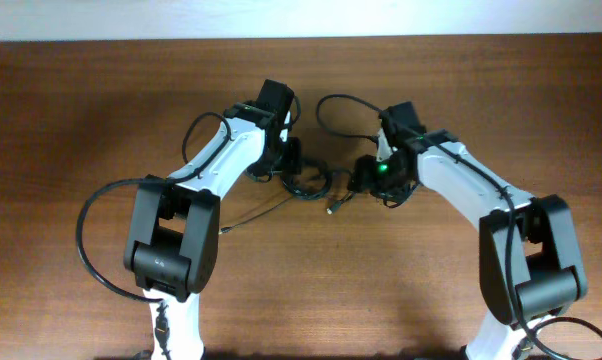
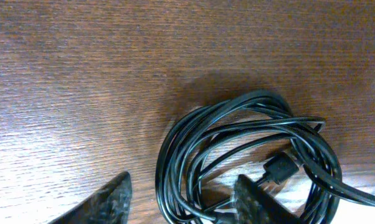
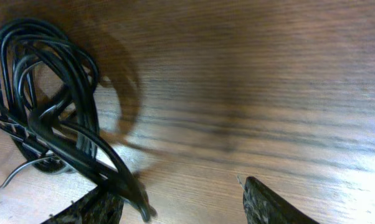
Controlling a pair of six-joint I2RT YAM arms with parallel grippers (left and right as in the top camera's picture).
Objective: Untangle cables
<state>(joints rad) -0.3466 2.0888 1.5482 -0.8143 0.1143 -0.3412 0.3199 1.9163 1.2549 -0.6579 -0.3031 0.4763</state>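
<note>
Cables [image 1: 311,185] coiled in tangle on wooden table [image 1: 81,100], jaws parted

Warm, even overhead light falls on the wooden table [image 1: 81,100], with soft shadows under the arms. Up close, glare bleaches the grain at the lower corners, and the cables [image 3: 44,106] throw a blurred shadow rightward.

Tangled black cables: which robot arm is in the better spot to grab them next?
Probably the left. Its open left gripper has strands of the tangled bundle of thin black cables between its fingers. The open right gripper sits mostly over bare wooden table, with the bundle off to one side.
</note>
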